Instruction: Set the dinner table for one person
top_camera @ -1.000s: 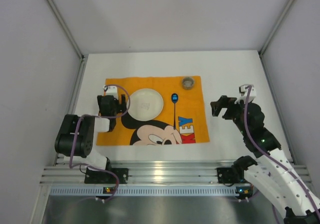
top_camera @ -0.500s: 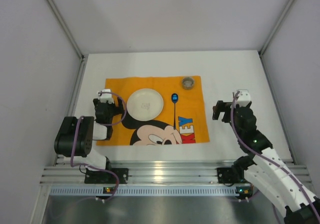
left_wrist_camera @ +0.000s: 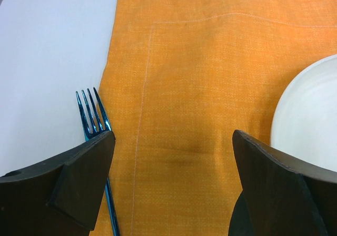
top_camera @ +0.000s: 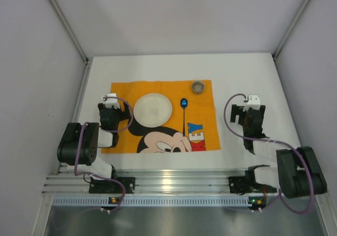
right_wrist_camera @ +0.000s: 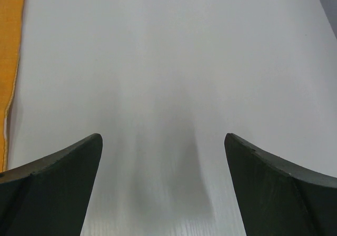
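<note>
The white dinner table carries an orange Mickey Mouse mat. On the mat lie a white plate, a blue spoon to its right and a small round cup at the far right corner. A blue fork lies along the mat's left edge, partly under my left finger. My left gripper is open and empty, low over the mat left of the plate. My right gripper is open and empty over bare table, right of the mat.
A ribbed aluminium rail runs along the near edge with both arm bases on it. Grey walls close in the table at the left, right and back. The mat's right edge shows at the left of the right wrist view.
My right arm has folded back toward its base, and its gripper has moved a little right and nearer. My left gripper turned a little, then stayed still.
</note>
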`<control>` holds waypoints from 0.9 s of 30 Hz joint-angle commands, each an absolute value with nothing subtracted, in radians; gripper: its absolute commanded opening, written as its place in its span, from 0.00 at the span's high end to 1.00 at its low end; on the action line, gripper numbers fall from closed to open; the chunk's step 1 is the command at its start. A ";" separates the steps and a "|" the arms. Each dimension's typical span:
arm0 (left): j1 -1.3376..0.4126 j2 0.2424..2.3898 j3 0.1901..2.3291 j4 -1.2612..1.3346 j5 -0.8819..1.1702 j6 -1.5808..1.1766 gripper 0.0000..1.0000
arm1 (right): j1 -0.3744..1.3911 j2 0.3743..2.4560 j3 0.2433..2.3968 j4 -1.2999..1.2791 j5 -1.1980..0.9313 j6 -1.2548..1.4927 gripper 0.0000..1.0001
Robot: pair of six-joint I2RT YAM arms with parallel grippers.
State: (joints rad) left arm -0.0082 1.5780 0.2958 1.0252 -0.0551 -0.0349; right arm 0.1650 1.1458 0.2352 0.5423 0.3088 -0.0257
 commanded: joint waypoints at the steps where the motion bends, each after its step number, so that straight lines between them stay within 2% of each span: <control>1: -0.008 1.575 0.318 1.101 -0.035 -0.041 0.02 | 0.098 1.268 0.248 0.969 0.123 -0.056 0.00; 6: -0.008 1.575 0.316 1.100 -0.034 -0.041 0.02 | 0.037 1.449 0.152 1.328 -0.057 -0.098 0.00; 13: -0.009 1.577 0.316 1.101 -0.035 -0.041 0.01 | 0.037 1.445 0.236 1.177 0.026 -0.064 0.00; 15: -0.009 1.578 0.316 1.101 -0.035 -0.041 0.02 | 0.032 1.450 0.252 1.174 0.079 -0.037 0.00; 27: -0.009 1.577 0.318 1.101 -0.035 -0.041 0.02 | 0.034 1.450 0.253 1.164 0.083 -0.037 0.00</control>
